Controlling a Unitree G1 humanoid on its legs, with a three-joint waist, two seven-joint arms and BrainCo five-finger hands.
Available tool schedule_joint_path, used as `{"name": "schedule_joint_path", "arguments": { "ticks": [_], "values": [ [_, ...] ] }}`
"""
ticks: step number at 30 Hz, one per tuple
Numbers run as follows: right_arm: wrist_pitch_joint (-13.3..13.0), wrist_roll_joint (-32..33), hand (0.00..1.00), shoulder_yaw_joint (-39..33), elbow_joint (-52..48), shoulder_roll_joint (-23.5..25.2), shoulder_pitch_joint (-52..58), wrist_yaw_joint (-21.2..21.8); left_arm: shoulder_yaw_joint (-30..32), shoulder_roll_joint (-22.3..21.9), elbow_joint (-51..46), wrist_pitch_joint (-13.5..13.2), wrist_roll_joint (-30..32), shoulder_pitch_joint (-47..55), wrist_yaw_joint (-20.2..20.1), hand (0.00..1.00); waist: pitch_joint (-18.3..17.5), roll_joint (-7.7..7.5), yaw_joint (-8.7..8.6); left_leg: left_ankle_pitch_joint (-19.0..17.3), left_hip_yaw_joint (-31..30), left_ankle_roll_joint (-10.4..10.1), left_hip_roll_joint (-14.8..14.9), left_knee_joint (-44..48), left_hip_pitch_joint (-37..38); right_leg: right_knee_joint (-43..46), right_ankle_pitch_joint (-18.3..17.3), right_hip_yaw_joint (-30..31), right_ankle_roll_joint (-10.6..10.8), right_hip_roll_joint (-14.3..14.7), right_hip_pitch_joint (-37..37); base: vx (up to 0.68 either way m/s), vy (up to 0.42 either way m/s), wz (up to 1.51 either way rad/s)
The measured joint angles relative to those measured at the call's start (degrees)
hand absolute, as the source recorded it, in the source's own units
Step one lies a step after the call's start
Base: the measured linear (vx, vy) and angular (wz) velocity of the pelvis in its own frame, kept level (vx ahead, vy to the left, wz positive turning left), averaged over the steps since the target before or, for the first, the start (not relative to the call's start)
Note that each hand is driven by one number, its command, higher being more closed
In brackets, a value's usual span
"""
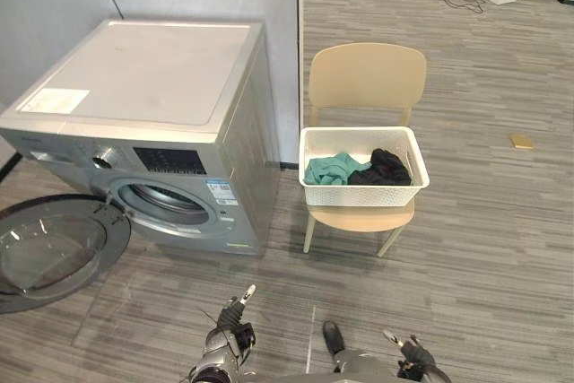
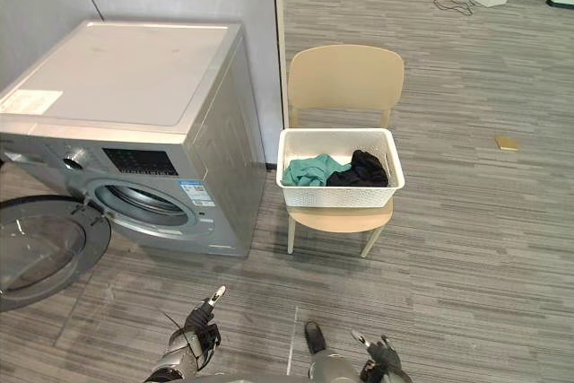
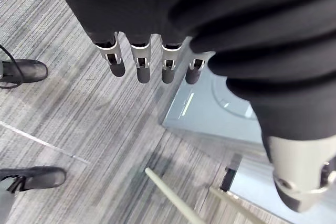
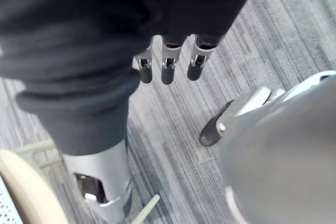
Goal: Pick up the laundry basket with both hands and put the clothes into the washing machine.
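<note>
While well short of laundry basket rim (image 1: 363,187), left hand (image 1: 230,327), right hand (image 1: 411,352): fingers straight.

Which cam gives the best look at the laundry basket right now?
Left eye view: the white laundry basket sits whole on the chair, teal and black clothes inside. Right eye view shows nearly the same. Right wrist view catches perhaps a sliver beside the chair seat; left wrist view, the chair legs below it.

Black ribbed hand covers (image 3: 220,9), silver fingers (image 3: 139,61) with dark tips, silver thumbs (image 3: 296,177)
</note>
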Motion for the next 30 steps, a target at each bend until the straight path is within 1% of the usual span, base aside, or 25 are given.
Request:
{"name": "schedule_joint_path", "arguments": {
  "ticks": [2,4,5,6,7,8,9,11,12,13,14,15,16,17,18,19,20,21,22,23,24,25,26,27,30],
  "values": [
    [0.45,-0.82,0.0,-2.08,0.49,-0.17,0.08,0.15,0.29,-0.04,0.09,0.01,-0.24,1.12,-0.17,0.0,-0.24,0.34,0.06,-0.43,-0.99,-0.45,0.43,-0.71,0.44,-0.16,-0.32,-1.41,-0.12,0.11,0.44,0.0,-0.035,0.17],
    [0.85,-1.56,0.0,-5.27,2.78,-0.06,-0.34,0.62,4.49,-0.35,0.11,0.05,-0.22,2.12,-0.22,0.0,-0.75,0.05,0.41,-0.62,-3.12,-0.75,0.87,-2.25,0.69,-3.11,-0.01,-3.18,-0.16,0.14,2.61,0.06,-0.014,0.21],
    [0.91,-1.5,0.0,-6.52,3.67,0.03,-0.83,0.88,5.66,-0.5,0.12,0.05,-0.22,2.97,-0.22,0.0,-1.08,0.05,0.33,-0.61,-3.91,-0.76,0.93,-2.74,0.83,-4.03,0.77,-4.11,-0.65,0.06,3.43,0.1,0.003,0.3],
    [1.1,-1.52,0.0,-7.35,4.93,0.07,-1.33,1.14,7.19,-0.39,0.27,0.13,-0.23,4.41,-0.21,0.0,-1.02,-0.48,0.14,-0.42,-4.53,-1.14,1.9,-2.65,1.01,-4.03,0.93,-5.86,-0.77,0.29,4.47,0.14,-0.005,0.35],
    [1.16,-1.47,0.0,-7.52,5.16,0.06,-1.36,1.16,7.46,-0.29,0.31,0.22,-0.23,4.88,-0.22,0.0,-1.06,-0.52,0.07,-0.28,-5.05,-1.17,2.33,-2.64,1.3,-3.96,0.62,-6.52,-1.0,0.54,5.07,0.1,-0.011,0.4],
    [1.15,-1.5,0.0,-7.41,5.13,0.02,-1.33,1.17,7.73,-0.22,0.31,0.34,-0.23,5.19,-0.23,0.0,-1.04,-0.35,0.01,-0.1,-5.33,-1.59,2.92,-2.49,1.65,-3.71,0.09,-7.38,-1.36,0.79,5.54,0.2,-0.023,0.41],
    [1.0,-1.48,0.0,-7.44,5.55,-0.04,-1.19,1.16,8.06,0.19,0.31,0.55,-0.23,5.52,-0.21,0.0,-1.16,-0.34,0.05,0.35,-6.14,-2.59,3.84,-1.44,2.32,-2.97,-0.78,-8.63,-1.98,1.4,6.35,0.21,-0.016,0.49],
    [0.92,-1.45,0.0,-5.79,6.31,0.14,-2.02,1.14,6.56,1.6,0.38,0.58,0.0,6.03,-0.03,0.0,-1.26,-1.22,0.21,0.62,-9.42,-2.66,4.37,4.62,0.46,-1.27,-2.46,-9.0,-2.76,1.49,7.11,0.16,-0.036,0.29],
    [0.62,-1.45,0.0,-4.28,5.98,0.0,-2.43,1.14,5.68,2.11,0.3,0.58,0.11,6.28,-0.01,0.0,-1.28,-1.63,0.22,0.7,-10.8,-2.28,4.85,9.78,-1.29,-0.44,-3.36,-8.92,-3.2,1.29,7.86,0.14,-0.131,-0.02],
    [0.44,-1.47,0.0,-1.68,4.62,-0.28,-2.55,1.11,4.73,2.64,0.23,0.57,0.23,6.05,0.04,0.0,-1.18,-2.16,0.31,2.02,-13.13,0.17,4.87,17.89,-4.54,1.48,-4.86,-8.33,-3.54,0.63,8.08,0.16,-0.154,-0.14],
    [-0.11,-1.46,0.0,0.68,2.76,-0.74,-2.64,1.09,3.03,3.34,0.14,0.44,0.3,5.82,0.02,0.0,-0.97,-3.12,0.58,3.95,-15.82,3.5,4.18,25.4,-8.29,3.3,-6.19,-7.26,-3.75,-0.17,8.3,0.16,-0.117,-0.27],
    [-0.48,-1.47,0.0,1.73,1.87,-0.82,-2.69,0.95,2.5,3.39,0.17,0.36,0.52,5.88,0.06,0.0,-0.68,-3.05,0.91,3.24,-17.73,3.66,3.0,27.33,-9.34,4.0,-6.74,-6.48,-3.89,-0.45,8.22,0.1,-0.014,-0.55],
    [-1.25,-1.48,0.0,2.86,1.23,-2.11,-3.43,0.84,0.8,2.97,0.23,0.04,0.78,6.13,0.14,0.0,-0.51,-1.78,1.76,0.44,-21.99,2.91,-1.11,26.95,-10.29,4.69,-7.49,-4.72,-3.77,-0.92,8.12,0.09,0.048,-0.76],
    [-1.26,-1.49,0.0,3.49,1.21,-3.17,-4.3,0.84,-1.14,2.75,0.2,-0.24,1.19,6.54,0.14,0.0,-0.59,-0.64,1.99,-1.21,-25.7,2.54,-5.29,22.74,-10.68,4.36,-7.58,-3.05,-3.72,-1.09,8.12,0.07,0.083,-0.76],
    [-1.26,-1.49,0.0,4.18,0.98,-3.46,-4.65,0.86,-1.8,2.79,0.17,-0.43,1.29,6.81,0.14,0.0,-0.64,-0.34,1.94,-1.33,-26.49,2.5,-6.68,19.38,-10.61,4.01,-7.63,-2.47,-3.76,-1.12,8.19,0.07,0.101,-0.51],
    [-1.27,-1.54,0.0,5.27,0.1,-3.51,-4.45,0.9,-3.18,3.06,0.22,-0.52,1.5,6.98,0.14,0.0,-0.53,0.0,1.65,-1.01,-26.33,2.49,-8.21,11.68,-10.06,3.59,-7.56,-2.23,-3.46,-1.0,8.5,0.09,0.104,-0.19],
    [-1.22,-1.69,0.0,5.96,-0.47,-3.39,-3.9,0.84,-3.42,2.99,0.19,-0.63,1.69,6.97,0.1,0.0,-0.46,0.25,1.69,-0.13,-26.14,1.91,-8.67,4.69,-9.82,3.78,-7.79,-2.39,-2.85,-0.51,8.54,0.09,0.109,-0.11],
    [-1.19,-1.98,0.0,6.32,-0.56,-3.38,-3.89,0.82,-3.33,3.03,0.18,-0.65,1.7,6.99,0.08,0.0,-0.41,0.19,1.85,2.49,-26.16,3.33,-8.72,3.83,-9.65,4.37,-8.21,-2.14,-2.53,-0.29,8.21,0.1,0.115,-0.1],
    [-1.17,-2.24,0.0,6.48,-0.82,-2.93,-4.04,0.83,-2.99,3.34,0.18,-0.66,1.72,6.94,0.1,0.0,-0.55,-0.11,1.97,2.84,-25.99,3.81,-9.43,2.54,-8.7,5.13,-8.72,-1.46,-2.08,-0.68,7.82,0.09,0.095,-0.11],
    [-1.22,-2.82,0.0,7.2,-1.34,-2.53,-4.15,0.84,-2.82,3.34,0.25,-0.65,1.77,6.96,0.05,0.0,-0.3,-0.77,1.8,2.32,-25.76,3.99,-9.98,2.31,-8.57,4.98,-9.14,-0.87,-1.44,-1.02,7.87,0.12,0.128,-0.19],
    [-1.21,-3.42,0.0,7.95,-1.34,-2.47,-4.39,0.84,-2.83,3.53,0.29,-0.67,1.82,6.97,0.0,0.0,-0.12,-1.04,1.91,1.93,-24.53,4.59,-10.1,2.09,-8.32,4.99,-9.29,-0.06,-1.21,-1.22,7.98,0.13,0.135,-0.4],
    [-1.22,-3.9,0.0,9.15,-1.36,-2.46,-4.8,0.85,-2.8,3.53,0.42,-0.62,1.9,7.61,-0.02,0.0,-0.09,-1.09,2.74,2.03,-22.8,5.06,-10.41,0.93,-7.4,4.97,-9.29,1.25,-0.99,-1.56,8.0,0.14,0.139,-0.52],
    [-1.21,-3.94,0.0,9.61,-1.52,-2.4,-4.87,0.86,-2.78,3.45,0.44,-0.6,1.93,7.99,-0.03,0.0,-0.05,-1.04,3.09,2.16,-22.07,5.25,-10.64,0.35,-6.82,4.79,-9.32,1.92,-0.89,-1.72,8.09,0.18,0.149,-0.59],
    [-1.21,-3.96,0.0,10.06,-1.78,-2.12,-4.37,1.05,-2.82,3.34,0.85,-0.6,2.38,8.32,-0.02,0.0,-0.2,-0.79,3.19,2.5,-21.27,5.83,-11.41,-1.31,-5.32,3.44,-9.33,2.61,-0.46,-2.34,8.9,0.17,0.131,-0.3],
    [-1.19,-3.97,0.0,10.12,-0.44,-1.97,-3.72,1.17,-3.35,3.87,1.56,-0.61,2.68,8.16,0.0,0.0,-0.39,-0.87,3.09,2.41,-21.23,6.16,-12.66,-3.72,-4.0,3.02,-10.21,2.69,0.6,-3.4,9.23,0.15,0.086,-0.06]
  ]
}}
